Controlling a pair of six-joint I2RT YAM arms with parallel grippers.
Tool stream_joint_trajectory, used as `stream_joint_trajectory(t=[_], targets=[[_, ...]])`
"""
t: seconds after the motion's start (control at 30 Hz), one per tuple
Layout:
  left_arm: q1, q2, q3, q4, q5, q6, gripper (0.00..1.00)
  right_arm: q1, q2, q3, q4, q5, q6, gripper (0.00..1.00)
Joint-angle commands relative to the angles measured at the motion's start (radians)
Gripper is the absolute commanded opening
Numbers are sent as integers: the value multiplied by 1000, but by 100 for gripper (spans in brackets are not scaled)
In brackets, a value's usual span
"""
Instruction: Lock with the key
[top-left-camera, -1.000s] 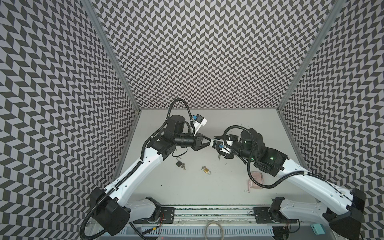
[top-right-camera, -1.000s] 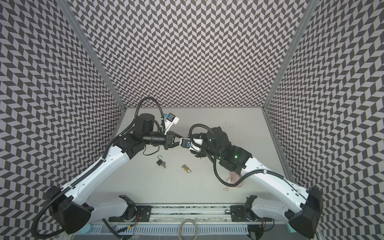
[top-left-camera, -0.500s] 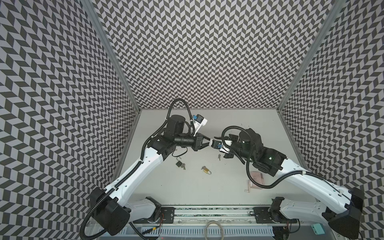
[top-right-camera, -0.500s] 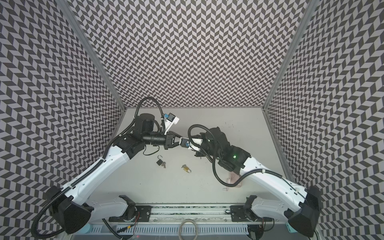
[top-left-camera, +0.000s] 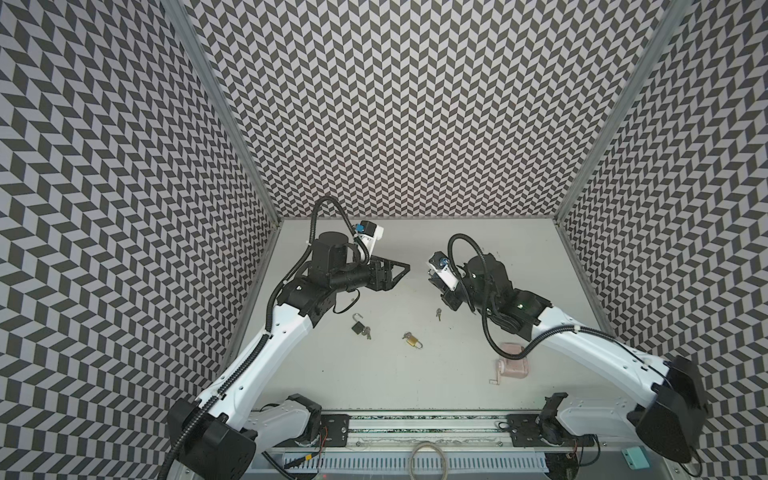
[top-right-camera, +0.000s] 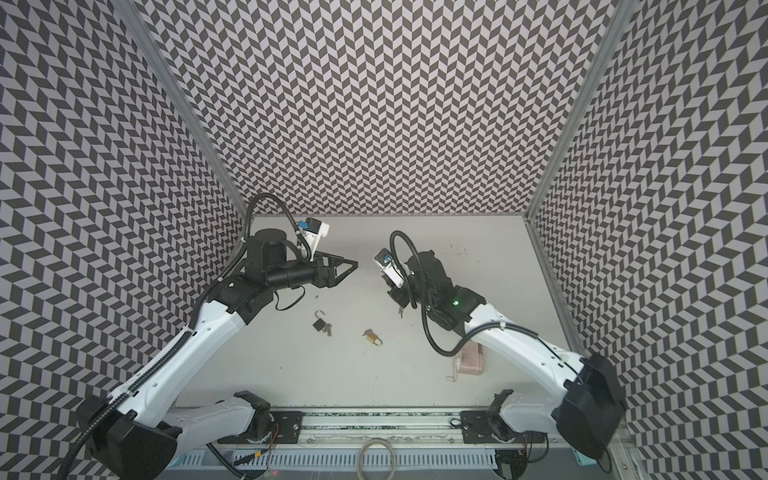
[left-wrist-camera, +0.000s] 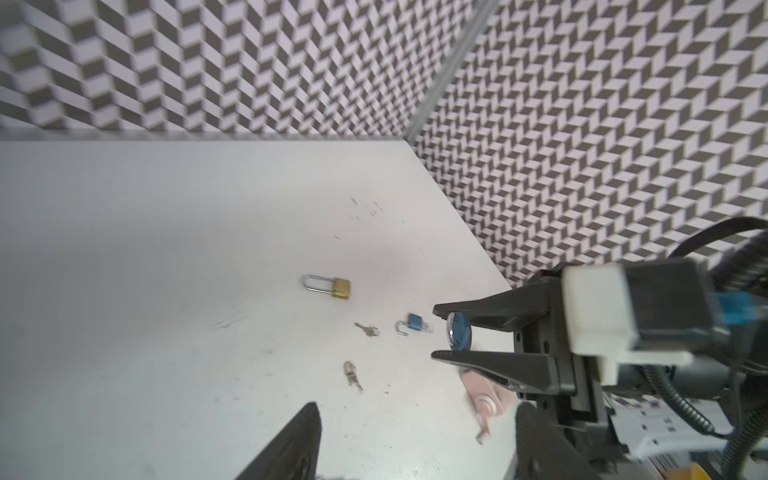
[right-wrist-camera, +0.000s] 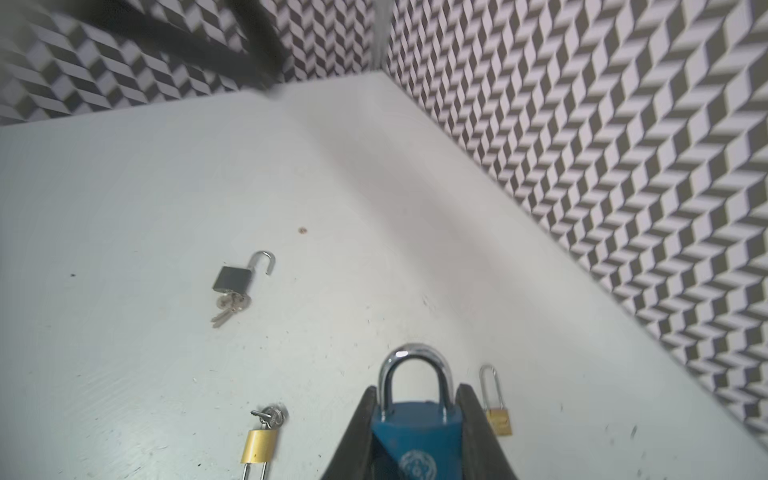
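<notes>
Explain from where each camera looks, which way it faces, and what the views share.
Top views: high over the arms' bases, looking down at the table; left arm and right arm show.
Left wrist: on the left arm, facing across the table at the right jaws closed on the blue padlock; the open left jaws edge the frame.
Right wrist: on the right arm, facing a wall corner; right jaws clamp the blue padlock.
Shared: the right wrist view and both top views show the black padlock.

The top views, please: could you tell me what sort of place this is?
Most likely a robot test cell: patterned walls box in a plain white table, the left arm and right arm sit on a rail at its front, and a black padlock and a brass padlock lie out as practice pieces.
</notes>
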Motion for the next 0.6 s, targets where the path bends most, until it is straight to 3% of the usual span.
stream_joint_trajectory(t=[0.0,0.1,0.27,0.57], targets=[[32,-68,-34,-9,-212,-16,75,-30,94,24,-24,20,170,0],[62,-106,-80,6,-234,-28,75,-51,211,102,-80,48,205,0],[93,-132,-122,29,-210,-55,75,-85,444,261,-183,0,214,0],[101,-149,-145,51,-180,-65,74,-104,682,443,-239,10,181,0]])
